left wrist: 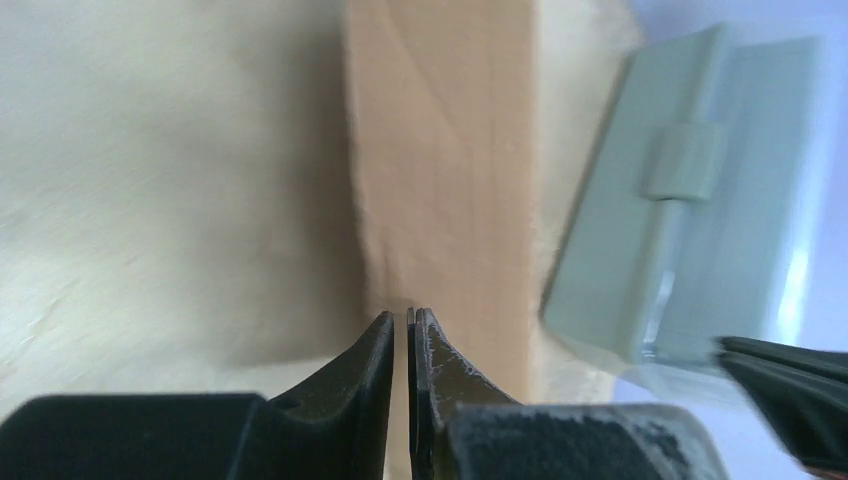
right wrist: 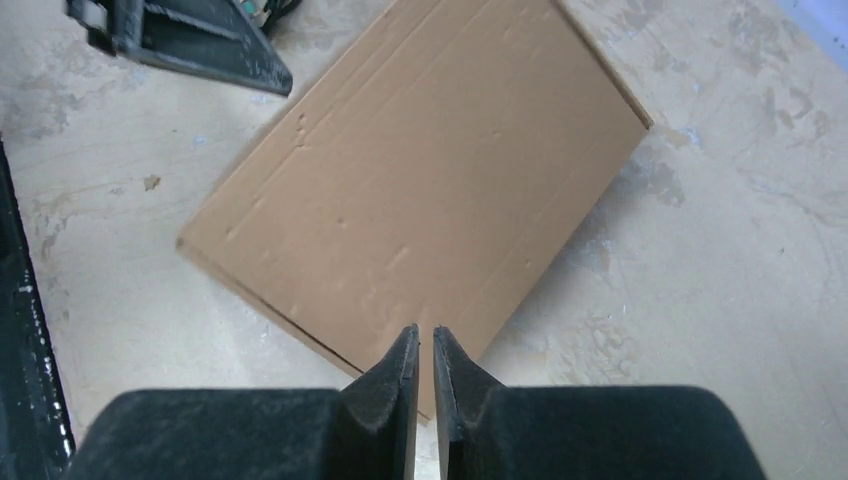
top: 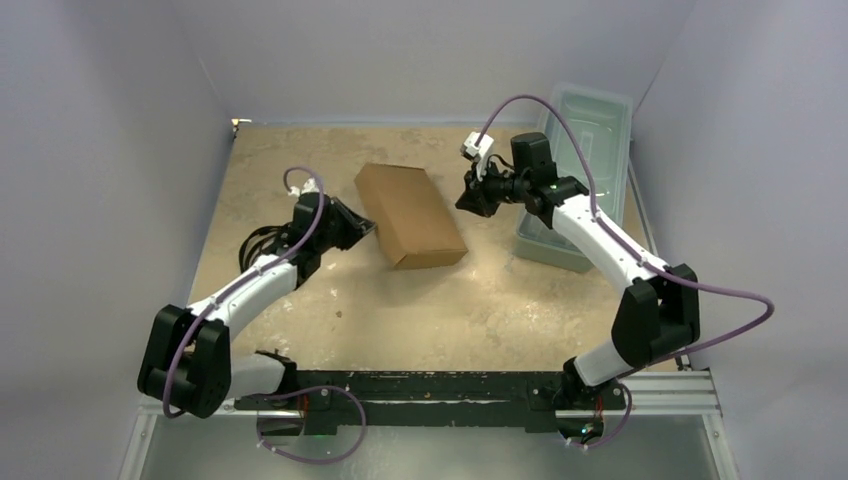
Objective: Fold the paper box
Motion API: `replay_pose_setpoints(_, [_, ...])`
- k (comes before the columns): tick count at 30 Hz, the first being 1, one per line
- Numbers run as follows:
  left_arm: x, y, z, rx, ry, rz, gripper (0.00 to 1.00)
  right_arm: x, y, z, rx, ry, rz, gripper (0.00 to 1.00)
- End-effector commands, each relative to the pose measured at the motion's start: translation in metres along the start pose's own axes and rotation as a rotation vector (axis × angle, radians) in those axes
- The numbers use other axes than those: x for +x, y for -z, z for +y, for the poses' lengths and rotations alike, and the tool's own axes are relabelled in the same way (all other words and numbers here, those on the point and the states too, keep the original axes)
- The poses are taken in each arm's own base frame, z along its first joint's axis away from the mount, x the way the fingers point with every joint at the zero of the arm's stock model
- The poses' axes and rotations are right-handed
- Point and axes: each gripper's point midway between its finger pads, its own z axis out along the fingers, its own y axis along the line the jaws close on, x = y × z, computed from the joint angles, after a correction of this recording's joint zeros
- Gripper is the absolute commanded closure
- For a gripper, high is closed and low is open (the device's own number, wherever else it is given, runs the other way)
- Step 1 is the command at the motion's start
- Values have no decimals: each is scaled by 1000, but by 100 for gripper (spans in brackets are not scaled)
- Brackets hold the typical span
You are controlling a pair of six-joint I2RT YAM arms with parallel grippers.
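On the tabletop (top: 420, 310), plain brown paper box (top: 410, 213) — left fingers (left wrist: 372, 365) and right fingers (right wrist: 392, 380) clenched, empty.

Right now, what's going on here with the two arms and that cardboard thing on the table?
Two robot arms are working on a brown cardboard box, which lies closed on the table between them. The left end effector is moving above the table, close to the box's left side, shut and holding nothing. The right end effector hovers on the other side, also shut and empty. A clear plastic bin stands beside the right arm.
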Motion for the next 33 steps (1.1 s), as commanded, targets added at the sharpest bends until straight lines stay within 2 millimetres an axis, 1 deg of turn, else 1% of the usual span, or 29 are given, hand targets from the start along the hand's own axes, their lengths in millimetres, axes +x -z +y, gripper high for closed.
replay_pose_setpoints(1, [15,16,51,-137,-12,35,89,-8,11,12,-35,73,-38,87])
replay_pose_setpoints(3, [15,24,62,-177,-12,33,81,-6,15,15,-38,81,-36,86])
replay_pose_setpoints(4, [12,29,64,-188,-21,26,72,-6,18,18,-43,91,-36,84])
replay_pose_setpoints(5, [9,34,66,-201,-24,17,65,-4,21,20,-46,104,-28,81])
replay_pose_setpoints(6, [6,39,67,-207,-32,4,61,-3,25,23,-51,126,-24,79])
replay_pose_setpoints(8, [0,49,64,-207,-51,-17,59,-2,36,30,-60,182,-20,71])
replay_pose_setpoints(9, [-6,53,61,-208,-67,-41,57,-2,43,32,-61,213,-26,68])
replay_pose_setpoints(10, [-10,56,58,-197,-85,-55,54,1,49,35,-64,233,-30,65])
replay_pose_setpoints(11, [-12,58,53,-179,-106,-56,49,0,57,37,-56,259,-48,62])
replay_pose_setpoints(13, [-4,58,35,-76,-171,3,41,1,74,39,-36,294,-86,55])
replay_pose_setpoints(15, [10,55,16,53,-229,80,37,4,90,42,-19,325,-126,47])
replay_pose_setpoints(16, [16,54,8,116,-242,107,36,4,98,44,-14,342,-151,44])
replay_pose_setpoints(18, [21,50,0,196,-248,114,32,5,112,50,-6,369,-194,39])
replay_pose_setpoints(19, [22,47,1,205,-245,108,29,5,118,51,4,380,-216,37])
replay_pose_setpoints(22, [23,38,8,204,-237,92,23,4,135,51,31,371,-276,36])
replay_pose_setpoints(25, [26,30,16,193,-225,94,19,6,143,49,25,338,-304,36])
replay_pose_setpoints(28, [25,29,17,206,-217,70,15,9,147,46,26,320,-315,36])
replay_pose_setpoints(31, [21,32,21,193,-222,37,7,10,148,47,17,310,-331,34])
replay_pose_setpoints(32, [19,33,24,179,-221,25,4,12,151,41,38,299,-332,34])
replay_pose_setpoints(33, [17,33,26,171,-219,15,2,14,151,39,43,294,-331,34])
